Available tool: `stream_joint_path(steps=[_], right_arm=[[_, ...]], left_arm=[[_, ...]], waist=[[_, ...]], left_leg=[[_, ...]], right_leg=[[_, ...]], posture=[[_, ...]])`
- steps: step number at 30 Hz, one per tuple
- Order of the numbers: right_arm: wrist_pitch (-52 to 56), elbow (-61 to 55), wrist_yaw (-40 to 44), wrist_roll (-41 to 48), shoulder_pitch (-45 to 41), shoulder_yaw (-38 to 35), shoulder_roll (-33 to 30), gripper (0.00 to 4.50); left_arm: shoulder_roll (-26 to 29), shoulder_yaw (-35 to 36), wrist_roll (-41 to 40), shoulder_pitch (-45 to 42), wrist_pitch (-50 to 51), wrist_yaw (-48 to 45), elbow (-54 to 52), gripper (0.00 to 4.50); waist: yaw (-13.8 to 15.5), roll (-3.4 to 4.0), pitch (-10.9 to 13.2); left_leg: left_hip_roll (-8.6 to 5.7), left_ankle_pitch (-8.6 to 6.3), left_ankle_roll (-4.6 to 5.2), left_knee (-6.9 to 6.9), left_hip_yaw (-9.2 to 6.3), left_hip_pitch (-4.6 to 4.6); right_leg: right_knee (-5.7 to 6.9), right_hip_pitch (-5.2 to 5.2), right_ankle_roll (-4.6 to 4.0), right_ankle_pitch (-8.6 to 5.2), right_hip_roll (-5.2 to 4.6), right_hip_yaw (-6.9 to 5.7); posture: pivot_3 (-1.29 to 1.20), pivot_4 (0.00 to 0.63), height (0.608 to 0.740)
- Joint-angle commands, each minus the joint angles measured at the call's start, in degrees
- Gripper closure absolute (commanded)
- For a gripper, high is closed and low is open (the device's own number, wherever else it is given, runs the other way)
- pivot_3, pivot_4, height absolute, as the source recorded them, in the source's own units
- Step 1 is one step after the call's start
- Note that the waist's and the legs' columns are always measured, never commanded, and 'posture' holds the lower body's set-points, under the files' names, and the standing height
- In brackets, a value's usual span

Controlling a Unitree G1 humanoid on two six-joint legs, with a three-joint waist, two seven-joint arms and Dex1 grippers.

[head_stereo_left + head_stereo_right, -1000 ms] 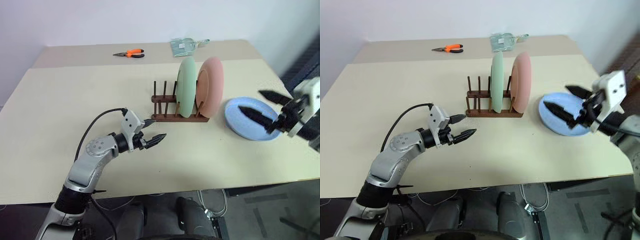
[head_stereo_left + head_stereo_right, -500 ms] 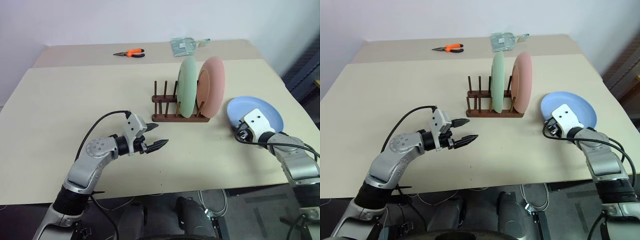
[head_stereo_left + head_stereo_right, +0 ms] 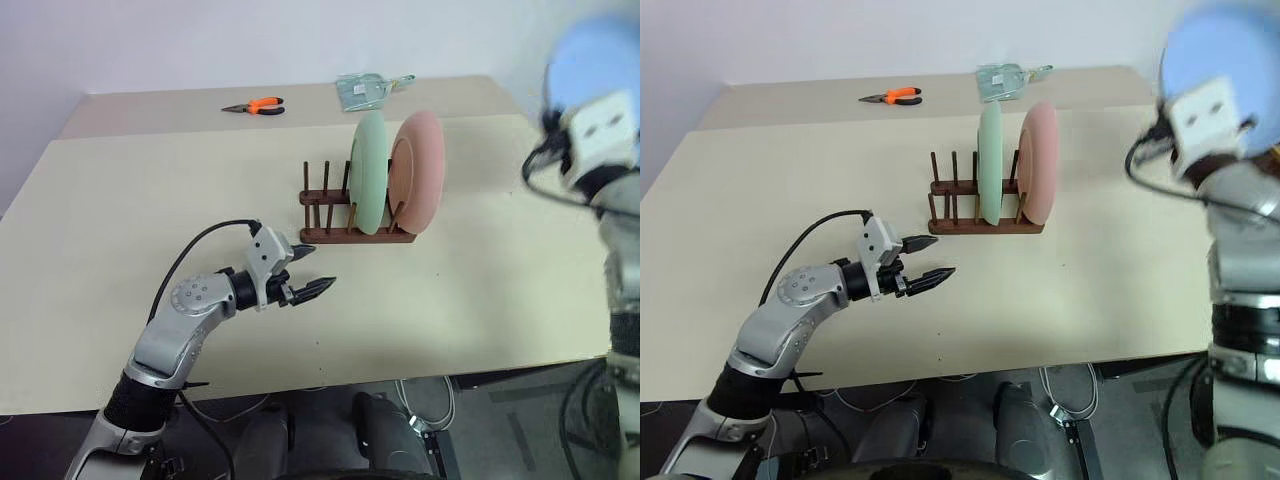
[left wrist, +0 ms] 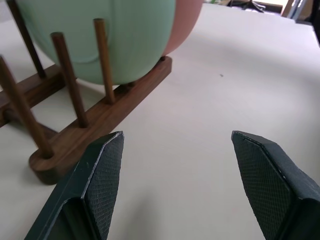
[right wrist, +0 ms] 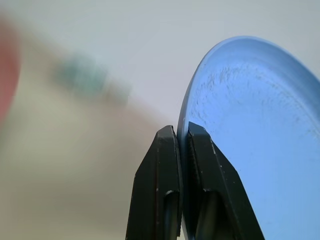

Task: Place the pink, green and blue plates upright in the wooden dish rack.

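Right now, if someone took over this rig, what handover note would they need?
Right gripper: shut on the rim of the blue plate, held high above the table's right side.
Left gripper: open, empty, low over the table, pointing at the wooden dish rack.
Done: green plate and pink plate stand upright in the rack.
Left: slot the blue plate into the free pegs, then release.

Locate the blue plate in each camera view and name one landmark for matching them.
Left eye view: blue plate raised at upper right.
Right eye view: upper right too.
Left wrist view: not in it.
Right wrist view: its rim is pinched by the right end effector.
Shared landmark: the pink plate in the wooden rack.
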Motion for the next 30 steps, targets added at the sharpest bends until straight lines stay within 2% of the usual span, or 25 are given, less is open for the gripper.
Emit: stream_joint_path(steps=[1,3,6,9,12,18,30], right_arm=[[9.9,-10.7,2.0,18.2,-7.7,-1.2,6.7,4.47],[17.6,-14.3,-1.0,31.8,-11.9,-2.1,13.5,4.47],[23.2,-15.3,-12.1,46.3,-17.4,-2.0,26.4,4.47],[26.1,-14.7,-19.7,52.8,-17.7,-1.0,34.0,4.47],[28.1,-11.9,-27.6,54.5,-13.7,1.5,41.3,4.47],[32.2,-11.2,-36.6,60.3,-8.4,3.1,46.2,4.47],[29.9,-7.2,-41.4,60.2,-8.6,2.5,48.2,4.47]], left_arm=[[0.2,1.6,0.2,-0.8,-1.8,-0.3,0.4,0.95],[-0.2,2.6,0.6,-0.9,-3.1,0.5,1.6,0.95],[-0.1,4.0,1.0,-0.5,-4.5,1.4,2.9,0.95],[0.6,4.5,2.5,0.4,-5.9,2.1,4.1,0.95],[1.4,5.7,3.3,1.7,-6.9,2.7,4.5,0.95],[2.4,7.9,3.3,3.5,-7.1,3.1,4.0,0.95],[2.3,7.0,4.3,3.3,-7.7,2.4,4.8,0.95]], waist=[[0.0,-0.03,0.0],[0.1,-0.05,0.0],[0.3,-0.02,0.0],[0.7,-0.05,0.0],[0.3,-0.10,-0.1],[0.2,-0.08,-0.1],[0.0,-0.09,-0.1]], left_leg=[[0.01,0.00,0.00,0.00,-0.03,-0.01],[0.03,0.00,0.00,0.01,-0.07,0.01],[0.01,0.00,0.00,0.07,-0.10,-0.01],[-0.02,0.00,0.00,0.06,-0.16,-0.08],[-0.04,0.00,0.00,0.03,-0.13,-0.06],[-0.04,0.01,-0.01,0.05,-0.05,-0.12],[0.01,0.01,0.00,0.02,-0.05,-0.07]], right_leg=[[0.01,0.01,-0.03,0.02,0.02,0.00],[0.05,0.02,-0.08,0.04,0.02,-0.01],[0.11,-0.01,-0.11,0.06,0.00,0.00],[0.19,-0.09,-0.13,0.06,-0.01,-0.01],[0.19,-0.10,-0.13,0.05,-0.03,0.00],[0.62,-0.39,-0.12,0.05,-0.04,0.05],[0.76,-0.48,-0.12,0.05,0.04,0.04]], posture=[[0.00,0.150,0.740],[0.00,0.150,0.740],[0.00,0.150,0.740],[0.00,0.150,0.740],[0.00,0.150,0.740],[0.00,0.150,0.740],[0.00,0.150,0.740]])
